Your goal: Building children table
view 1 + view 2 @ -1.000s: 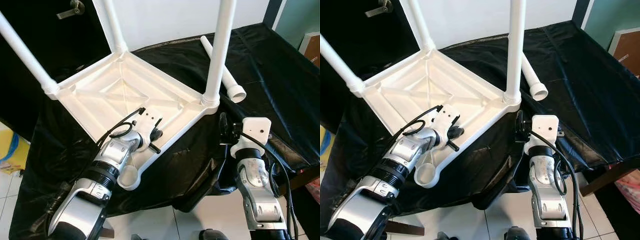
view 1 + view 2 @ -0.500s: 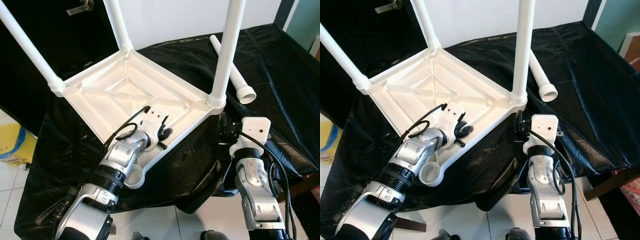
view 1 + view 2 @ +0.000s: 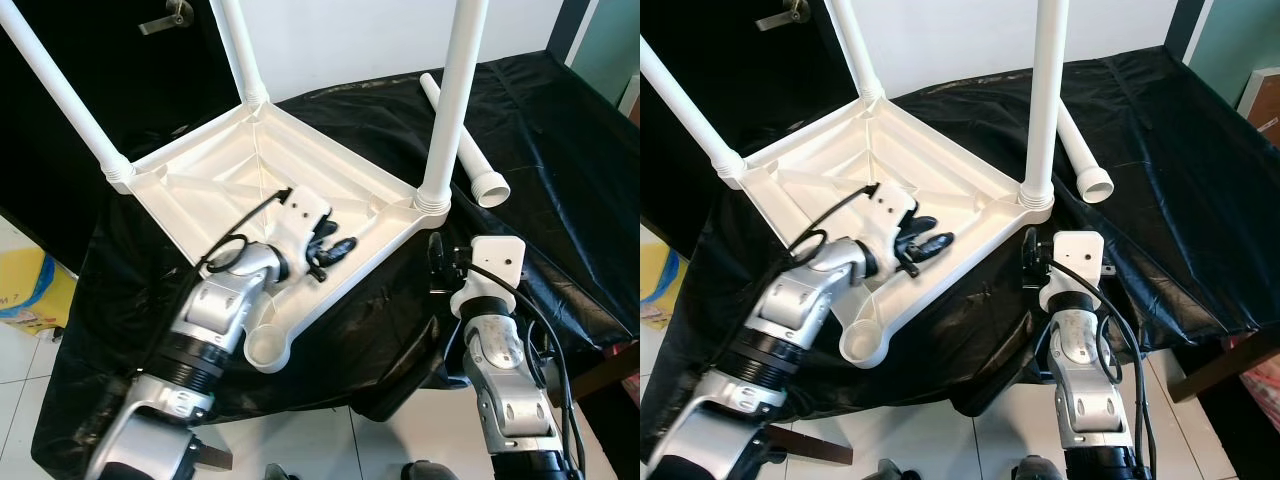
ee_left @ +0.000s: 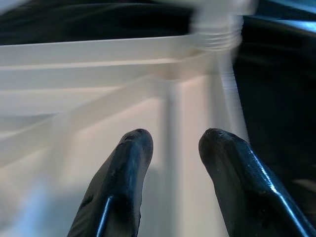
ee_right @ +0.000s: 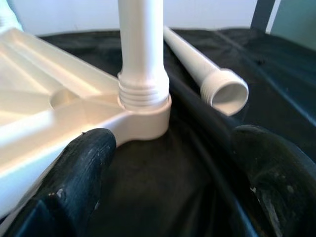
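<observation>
Black sheeting covers your bench [image 3: 560, 150], with the upturned white table [image 3: 250, 170] on it. Your left hand [image 3: 330, 247] hovers open over its underside; your right hand [image 5: 168, 163] gapes empty near the loose leg [image 3: 465, 150].

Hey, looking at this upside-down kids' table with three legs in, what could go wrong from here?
The empty corner socket overhangs the edge of the black-covered surface, so pressing there might tip the tabletop. The left end effector hovers over its underside and could shove it. The loose leg might roll away.
</observation>
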Robot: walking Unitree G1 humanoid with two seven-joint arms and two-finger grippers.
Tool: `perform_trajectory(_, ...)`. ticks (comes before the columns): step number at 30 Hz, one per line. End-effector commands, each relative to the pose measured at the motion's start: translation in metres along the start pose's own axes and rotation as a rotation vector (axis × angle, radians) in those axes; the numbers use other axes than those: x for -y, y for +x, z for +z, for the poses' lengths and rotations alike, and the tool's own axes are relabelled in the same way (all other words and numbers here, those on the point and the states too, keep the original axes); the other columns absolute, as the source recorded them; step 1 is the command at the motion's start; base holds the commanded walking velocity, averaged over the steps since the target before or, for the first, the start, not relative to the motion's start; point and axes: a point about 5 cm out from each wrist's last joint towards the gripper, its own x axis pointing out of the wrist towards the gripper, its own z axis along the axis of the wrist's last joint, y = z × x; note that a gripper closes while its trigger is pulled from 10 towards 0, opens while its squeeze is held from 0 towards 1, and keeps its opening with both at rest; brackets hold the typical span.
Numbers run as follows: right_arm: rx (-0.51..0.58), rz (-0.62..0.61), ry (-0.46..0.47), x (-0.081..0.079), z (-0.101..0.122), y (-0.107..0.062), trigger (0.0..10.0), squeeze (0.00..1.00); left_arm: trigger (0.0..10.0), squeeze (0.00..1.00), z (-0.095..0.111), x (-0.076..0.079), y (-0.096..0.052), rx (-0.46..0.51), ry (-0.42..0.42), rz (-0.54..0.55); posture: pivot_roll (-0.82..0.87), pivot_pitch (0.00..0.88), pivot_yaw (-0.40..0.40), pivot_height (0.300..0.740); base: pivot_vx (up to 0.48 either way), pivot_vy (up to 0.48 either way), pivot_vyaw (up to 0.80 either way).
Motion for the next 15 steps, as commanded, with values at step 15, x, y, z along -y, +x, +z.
perform_trajectory(15, -0.106, 0.024, -0.032, -0.001, -0.017, 0.016, 10.0, 0.0, 10.0, 0.0, -0.027, -0.027, -0.064, -0.21, 0.208, 0.025, -0.11, 0.082, 0.069, 0.74, 0.0, 0.0, 0.0)
